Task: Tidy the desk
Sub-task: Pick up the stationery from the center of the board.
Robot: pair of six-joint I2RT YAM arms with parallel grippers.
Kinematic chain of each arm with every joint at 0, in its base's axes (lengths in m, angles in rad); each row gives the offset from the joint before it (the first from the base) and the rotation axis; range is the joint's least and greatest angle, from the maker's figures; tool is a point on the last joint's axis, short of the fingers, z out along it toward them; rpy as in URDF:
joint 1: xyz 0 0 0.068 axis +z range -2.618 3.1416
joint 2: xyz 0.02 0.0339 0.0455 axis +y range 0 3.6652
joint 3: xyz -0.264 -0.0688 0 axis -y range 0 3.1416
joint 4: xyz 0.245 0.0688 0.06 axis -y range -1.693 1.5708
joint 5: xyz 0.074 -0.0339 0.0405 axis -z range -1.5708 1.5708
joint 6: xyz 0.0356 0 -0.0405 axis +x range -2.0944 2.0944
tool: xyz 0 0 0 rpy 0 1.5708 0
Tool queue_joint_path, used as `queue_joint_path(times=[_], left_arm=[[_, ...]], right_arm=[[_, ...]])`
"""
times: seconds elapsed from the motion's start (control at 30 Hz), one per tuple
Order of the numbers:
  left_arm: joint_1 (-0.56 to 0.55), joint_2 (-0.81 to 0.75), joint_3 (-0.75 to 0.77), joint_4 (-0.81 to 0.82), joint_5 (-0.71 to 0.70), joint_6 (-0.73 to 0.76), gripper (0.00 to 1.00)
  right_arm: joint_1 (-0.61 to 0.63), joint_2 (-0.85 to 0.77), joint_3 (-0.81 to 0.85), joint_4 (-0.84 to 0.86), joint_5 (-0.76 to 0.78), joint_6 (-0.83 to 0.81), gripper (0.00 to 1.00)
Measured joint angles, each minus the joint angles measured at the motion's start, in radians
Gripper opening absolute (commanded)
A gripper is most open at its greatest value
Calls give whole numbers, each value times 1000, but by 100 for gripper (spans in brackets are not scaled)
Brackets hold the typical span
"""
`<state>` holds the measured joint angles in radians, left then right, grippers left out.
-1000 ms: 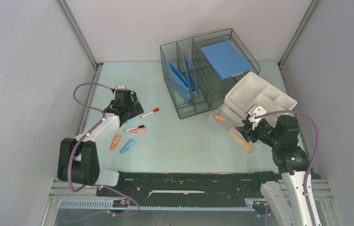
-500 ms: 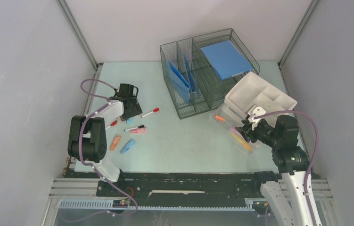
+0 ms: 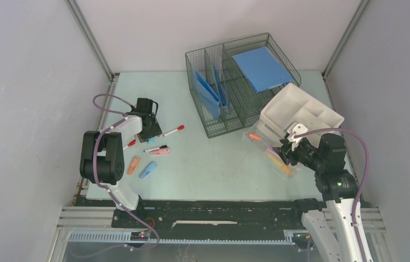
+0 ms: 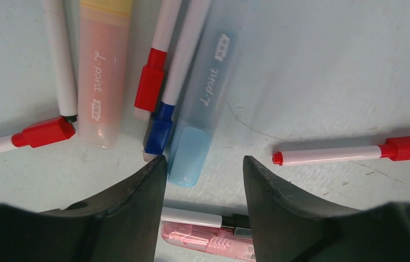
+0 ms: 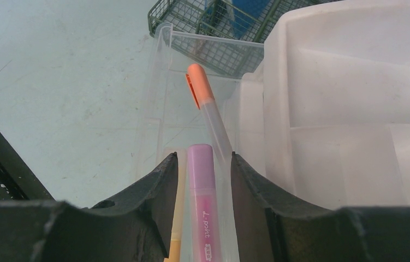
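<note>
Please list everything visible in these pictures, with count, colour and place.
desk: one, pale mint, beneath everything
wire basket: one, dark, far centre
folders: three, blue, in or on basket
tray: one, white, tilted, right of basket
box: one, clear, beside tray
highlighters in box: two, pink and yellow-orange
pen: one, orange-capped, in box
loose highlighters: five, two orange, two blue, one pink, left
loose markers: six, three red-capped, one blue-capped, two black-ended, left
left end effector: one, black, open, above loose markers
right end effector: one, black, open, over box
</note>
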<state>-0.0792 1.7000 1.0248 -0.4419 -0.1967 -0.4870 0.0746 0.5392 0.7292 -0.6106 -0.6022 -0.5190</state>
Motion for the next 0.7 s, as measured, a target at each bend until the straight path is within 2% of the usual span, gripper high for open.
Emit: queue_joint_path(times=[0.23, 0.53, 0.7], left_arm=[[0, 3, 0, -16, 32, 1, 53], [0, 26, 6, -36, 51, 5, 55], [-1, 58, 58, -78, 49, 16, 55]], right_arm=[[0, -4, 0, 0, 0, 0, 48], [24, -8, 0, 0, 5, -5, 48], [26, -8, 0, 0, 6, -9, 48]])
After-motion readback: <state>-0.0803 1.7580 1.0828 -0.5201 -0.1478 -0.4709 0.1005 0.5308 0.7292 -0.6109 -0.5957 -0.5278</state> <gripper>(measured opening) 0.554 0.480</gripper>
